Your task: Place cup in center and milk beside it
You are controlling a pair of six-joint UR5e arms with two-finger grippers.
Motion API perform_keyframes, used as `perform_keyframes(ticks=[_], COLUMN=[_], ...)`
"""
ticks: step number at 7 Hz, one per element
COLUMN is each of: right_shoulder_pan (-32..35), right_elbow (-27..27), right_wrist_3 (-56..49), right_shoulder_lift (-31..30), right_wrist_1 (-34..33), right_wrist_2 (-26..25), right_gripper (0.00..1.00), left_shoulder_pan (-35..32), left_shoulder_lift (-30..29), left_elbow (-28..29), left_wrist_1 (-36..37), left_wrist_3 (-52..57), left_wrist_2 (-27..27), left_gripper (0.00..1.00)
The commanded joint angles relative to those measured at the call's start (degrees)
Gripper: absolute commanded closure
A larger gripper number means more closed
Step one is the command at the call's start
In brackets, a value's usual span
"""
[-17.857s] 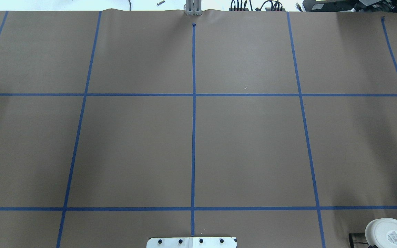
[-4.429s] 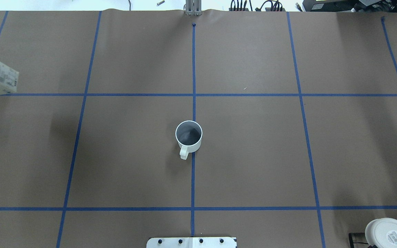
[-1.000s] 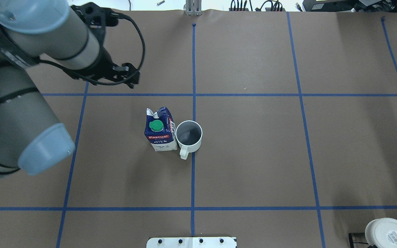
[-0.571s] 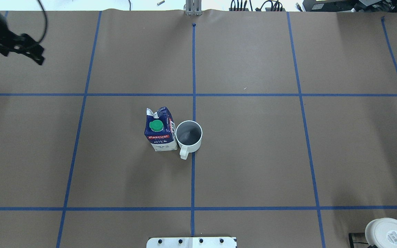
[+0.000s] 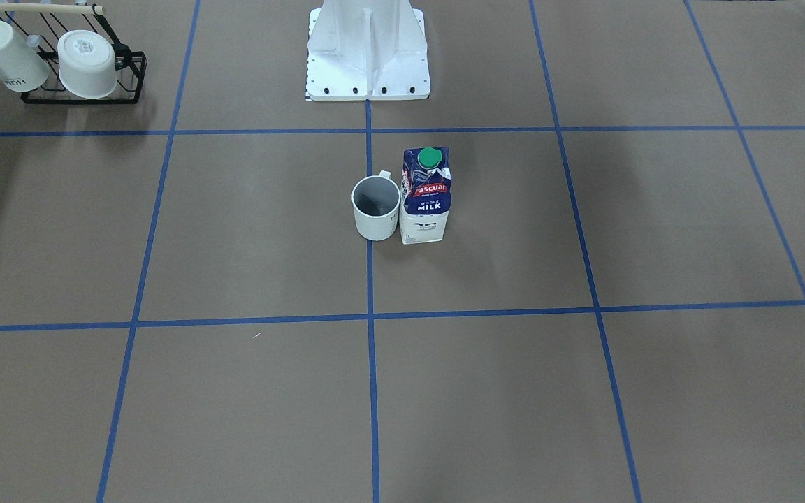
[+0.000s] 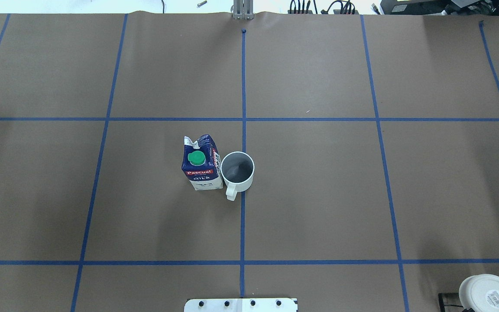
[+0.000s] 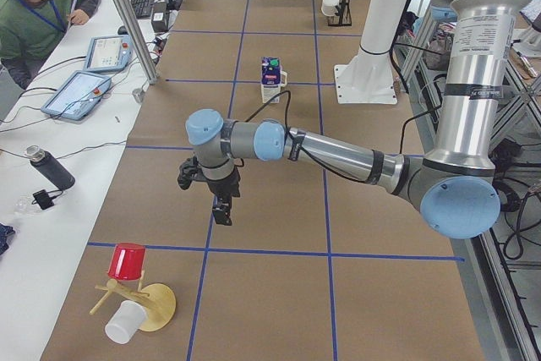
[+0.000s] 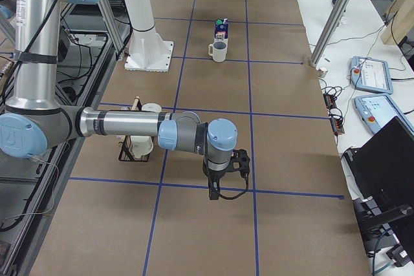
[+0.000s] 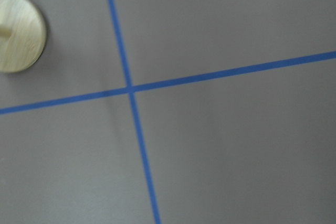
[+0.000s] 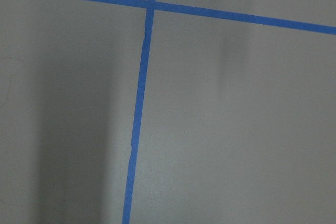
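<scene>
Standing upright at the center [image 6: 310, 190] of the counter [image 6: 448, 195], on the blue tape line [image 6: 242, 225]: white cup [image 6: 237, 171]. Just beside it, robot's left: milk [image 6: 202, 167]. Well apart, left gripper [image 7: 221, 213] and right gripper [image 8: 215, 193]; opening impossible to tell.

Even, bright light from above. Soft, faint shadows spread beside the milk [image 6: 202, 167] and the cup [image 6: 237, 171] at the overhead view's middle. The 2 wrist views look soft; the left one is blurred.
</scene>
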Motion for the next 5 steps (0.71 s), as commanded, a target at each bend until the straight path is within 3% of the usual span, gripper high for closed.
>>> perform_keyframes(ticks=[1,2,3,5], right_shoulder_pan=[0.0,0.0,0.0,0.0], right_elbow=[0.2,0.3,0.4,0.6], right_wrist_3=[-0.2,-0.3,-0.3,-0.3], right_shoulder_lift=[0.0,0.0,0.0,0.3], right_wrist_1=[0.1,0.1,0.1,0.1], right_wrist_2=[0.2,0.2,0.2,0.3], right_gripper=[0.00,0.00,0.00,0.00], left_shoulder_pan=[-1.4,-3.1,-3.9,-4.0], left_shoulder_lift=[8.9,11.1,13.5,13.2], left_elbow=[-0.7,-2.0,-5.2,-5.2], left_wrist_1=[-9.2,-10.2,-10.0,-10.2], left_wrist_3=[0.9,0.9,0.7,0.6], left_wrist_2=[-2.9,-6.8,-7.2,-7.0], left_gripper=[0.02,0.02,0.02,0.02])
